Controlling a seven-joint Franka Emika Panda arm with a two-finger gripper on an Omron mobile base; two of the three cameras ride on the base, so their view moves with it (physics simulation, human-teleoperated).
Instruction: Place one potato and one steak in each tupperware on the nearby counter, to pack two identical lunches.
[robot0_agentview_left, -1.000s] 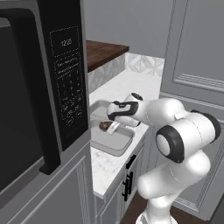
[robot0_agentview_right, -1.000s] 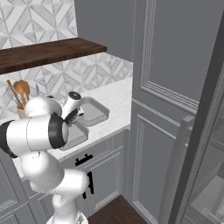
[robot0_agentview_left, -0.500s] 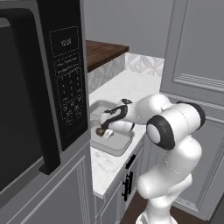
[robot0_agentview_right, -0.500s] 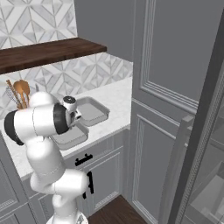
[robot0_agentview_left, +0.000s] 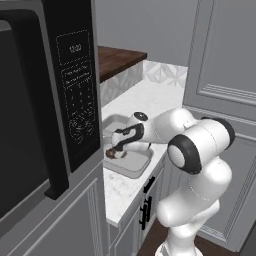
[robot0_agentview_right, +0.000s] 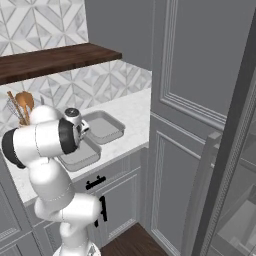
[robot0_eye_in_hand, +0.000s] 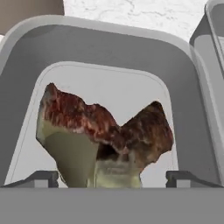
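A lumpy dark brown-red steak lies inside the near tupperware, with an olive-yellow mass under its near side that I cannot tell from a potato. My gripper hangs low over it, open. Its fingertips stand wide on either side of the meat, with gaps. In the left base view the gripper dips into the near tupperware beside the steak. The second tupperware sits just behind, on the white counter. Both tupperware lie side by side.
A black microwave stands close on the left of the trays. A dark wooden shelf runs above the counter. A holder with wooden utensils stands behind my arm. Tall grey cabinet panels close off the right.
My hand has come down from above the trays into the near tupperware with the steak. The jaws now stand wider around the meat.
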